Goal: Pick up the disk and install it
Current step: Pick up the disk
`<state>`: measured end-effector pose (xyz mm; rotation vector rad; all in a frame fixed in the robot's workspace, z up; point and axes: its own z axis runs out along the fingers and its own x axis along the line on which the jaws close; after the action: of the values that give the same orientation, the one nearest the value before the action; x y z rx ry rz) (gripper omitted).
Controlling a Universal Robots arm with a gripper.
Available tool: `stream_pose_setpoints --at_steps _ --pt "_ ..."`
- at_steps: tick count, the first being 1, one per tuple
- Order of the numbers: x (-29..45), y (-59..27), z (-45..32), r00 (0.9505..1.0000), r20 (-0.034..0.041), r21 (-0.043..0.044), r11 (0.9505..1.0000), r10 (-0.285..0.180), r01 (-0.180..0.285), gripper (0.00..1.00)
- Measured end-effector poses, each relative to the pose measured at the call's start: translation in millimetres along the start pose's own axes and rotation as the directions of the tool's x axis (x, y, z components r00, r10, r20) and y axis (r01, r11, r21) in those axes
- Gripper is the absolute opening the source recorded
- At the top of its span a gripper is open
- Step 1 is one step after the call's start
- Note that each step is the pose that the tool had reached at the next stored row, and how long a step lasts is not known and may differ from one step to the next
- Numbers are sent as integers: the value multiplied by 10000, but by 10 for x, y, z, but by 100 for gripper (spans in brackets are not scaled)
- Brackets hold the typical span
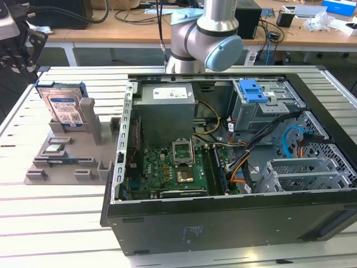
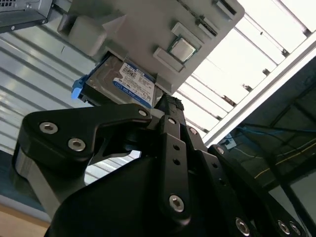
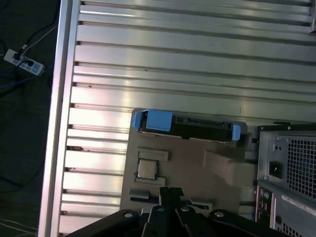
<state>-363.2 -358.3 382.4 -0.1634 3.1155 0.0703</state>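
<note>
Silver disk upright in grey holder

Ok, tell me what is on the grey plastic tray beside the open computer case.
The silver hard drive with blue rails stands upright in a slot of the grey tray; the slot's wall covers its lower edge. A small square silver chip lies flat nearby.

Space lies open above the upright disk and over the bare table. Its grey holder hems its lower half, and the computer case stands just beside, on the exterior view's right. Cables crowd the drive cage.
</note>
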Motion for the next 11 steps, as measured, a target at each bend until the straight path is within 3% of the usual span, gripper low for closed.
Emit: stream_pose_setpoints --at_steps 2,4,8,11 --pt "0 -1 0 9985 -31 32 9985 -540 540 10" --pt "0 0 0 9936 -55 20 9936 -1130 1130 10" --pt "0 0 0 9848 -80 2 9848 -1735 1735 10" --pt "0 0 0 9738 -101 -15 9738 -2273 2273 10"
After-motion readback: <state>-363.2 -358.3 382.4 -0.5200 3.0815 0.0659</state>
